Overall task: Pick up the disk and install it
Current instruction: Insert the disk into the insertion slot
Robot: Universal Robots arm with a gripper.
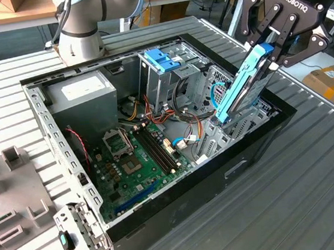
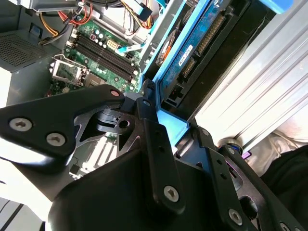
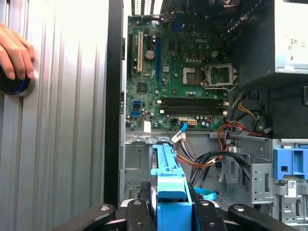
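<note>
Grey-and-blue disk (image 1: 241, 89), exterior view: steeply tilted, its lower end inside the case (image 1: 180, 190) at the corner toward the exterior view's right, its upper end raised above the case rim. It is not seated flat.
Gripper (image 1: 267, 53): black, clenched on the disk's upper end, above that same corner of the case.
Case: black, open-topped, lying on a ribbed metal table (image 1: 319, 192).
Motherboard (image 1: 134, 159): green, on the case floor.
Power supply (image 1: 82, 95): grey box in the case corner toward the exterior view's left.
Cage (image 1: 159, 86): bare metal, upright mid-case, with a blue latch (image 1: 162, 59) on top.
Arm base (image 1: 81, 32): on the table just behind the case.
Bracket (image 1: 77, 238): perforated metal, on the table just outside the case.

Second wrist view: the fingers press the disk's light-blue frame from both sides. The disk's blue circuit board and connector face the case wall, and the motherboard lies beyond it in the case.

First wrist view: the disk's blue frame sits edge-on between the fingers, over the cage area of the case. Orange, red and black cables run between the cage and the motherboard. Outside the case wall, a hand (image 3: 14, 48) rests on a dark round object (image 3: 17, 86) on the table.
</note>
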